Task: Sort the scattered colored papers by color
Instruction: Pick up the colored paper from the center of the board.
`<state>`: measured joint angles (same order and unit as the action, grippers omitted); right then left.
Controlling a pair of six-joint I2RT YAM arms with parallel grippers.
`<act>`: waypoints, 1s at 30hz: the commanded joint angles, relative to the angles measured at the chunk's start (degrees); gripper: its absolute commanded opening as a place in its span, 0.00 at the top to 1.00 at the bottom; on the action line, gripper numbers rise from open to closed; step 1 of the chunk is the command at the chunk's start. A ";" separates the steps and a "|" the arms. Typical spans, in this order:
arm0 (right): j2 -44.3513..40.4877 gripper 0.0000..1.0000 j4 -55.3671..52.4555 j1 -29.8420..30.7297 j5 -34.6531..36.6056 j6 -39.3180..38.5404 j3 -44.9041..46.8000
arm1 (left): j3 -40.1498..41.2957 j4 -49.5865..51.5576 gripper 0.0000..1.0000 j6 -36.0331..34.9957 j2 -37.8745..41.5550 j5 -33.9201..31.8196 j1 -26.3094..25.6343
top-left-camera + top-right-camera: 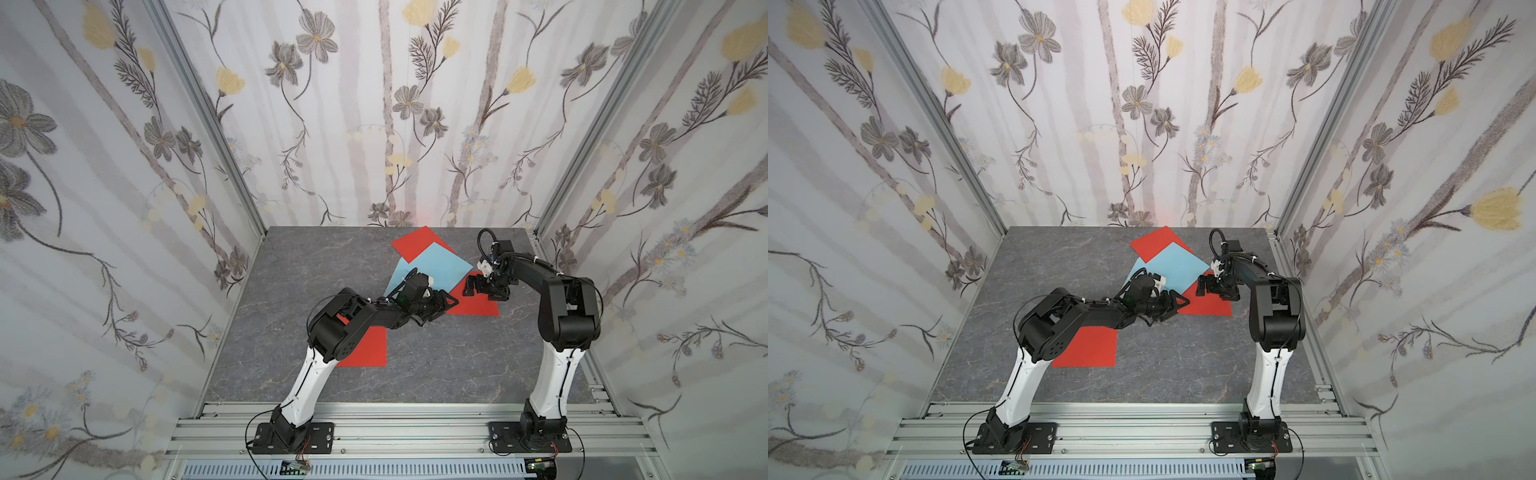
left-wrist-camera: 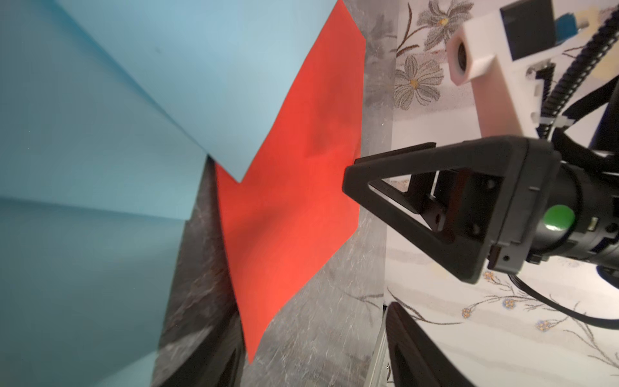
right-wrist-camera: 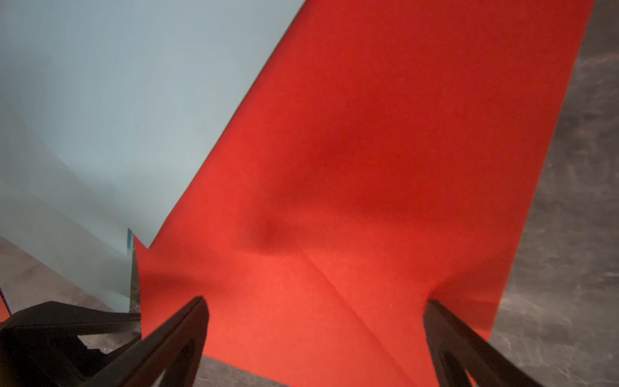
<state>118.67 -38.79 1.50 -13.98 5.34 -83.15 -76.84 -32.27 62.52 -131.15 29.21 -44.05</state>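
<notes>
Near red sheet [image 1: 371,348]: left part hidden under the left arm [image 1: 309,376] in both top views.
Middle red sheet [image 1: 482,306]: far corner under the blue sheets [image 1: 436,264], more behind both hands.
Far red sheet [image 1: 413,245]: near side tucked below the blue.
Blue sheets: count unclear (layered edges blurred, cut off in wrist views).
Left hand [image 2: 315,348]: fingers dark, blurred, cut by the picture's edge.
Right hand [image 3: 315,306]: only fingertips show; contact with red unclear.
</notes>
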 commanded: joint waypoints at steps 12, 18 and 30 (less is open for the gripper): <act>2.86 0.00 -1.29 0.44 -3.08 -0.07 0.13 | -3.31 5.75 1.00 -2.54 -2.92 0.63 0.32; 2.36 0.00 -1.28 0.45 -3.07 -0.07 0.33 | -4.33 8.08 1.00 -5.38 -1.84 -0.26 0.35; -3.51 0.00 -1.91 1.03 -6.33 0.46 -1.52 | -12.41 16.89 1.00 -12.83 -0.07 -3.53 0.32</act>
<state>116.77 -39.66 2.20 -16.12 5.50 -84.07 -87.66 -17.91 53.10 -131.92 26.83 -43.77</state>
